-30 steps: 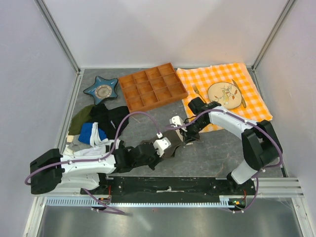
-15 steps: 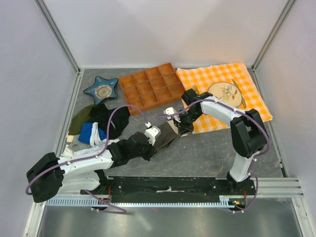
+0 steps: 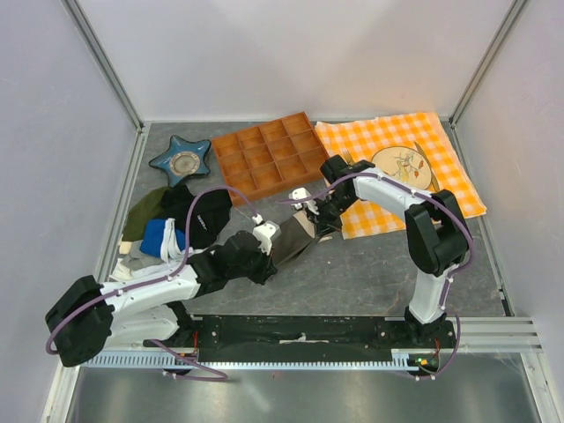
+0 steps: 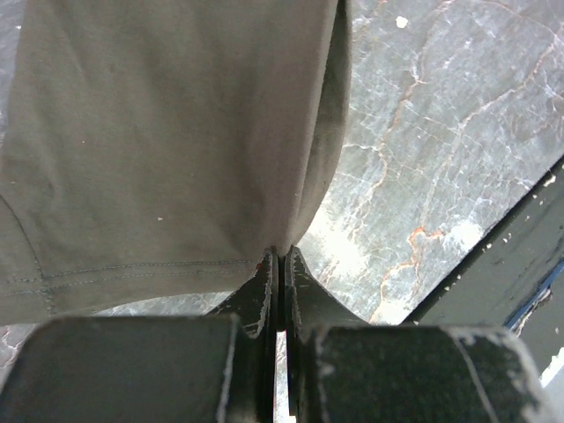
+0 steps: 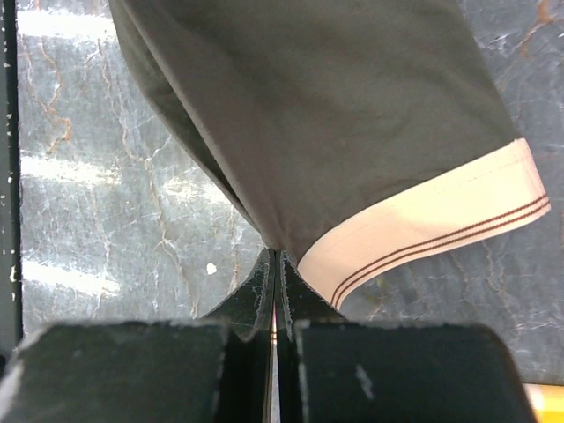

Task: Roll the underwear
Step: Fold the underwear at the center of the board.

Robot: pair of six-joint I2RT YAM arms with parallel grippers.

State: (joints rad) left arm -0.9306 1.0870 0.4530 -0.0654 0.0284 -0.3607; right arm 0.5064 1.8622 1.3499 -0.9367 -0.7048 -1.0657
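The underwear is a small charcoal-grey garment with a brownish tinge, held off the table between both grippers at the middle. My left gripper is shut on its near-left edge; in the left wrist view the fabric hangs from the pinched jaws of the left gripper. My right gripper is shut on its far-right edge; in the right wrist view the grey cloth with a pale striped waistband hangs from the pinched jaws of the right gripper.
A wooden compartment tray stands at the back. A star-shaped dish is at the back left. A pile of clothes lies at the left. An orange checked cloth with a plate lies at the right.
Both grippers have carried the underwear away from the near edge toward the back and slightly left. The arms have stretched further out.
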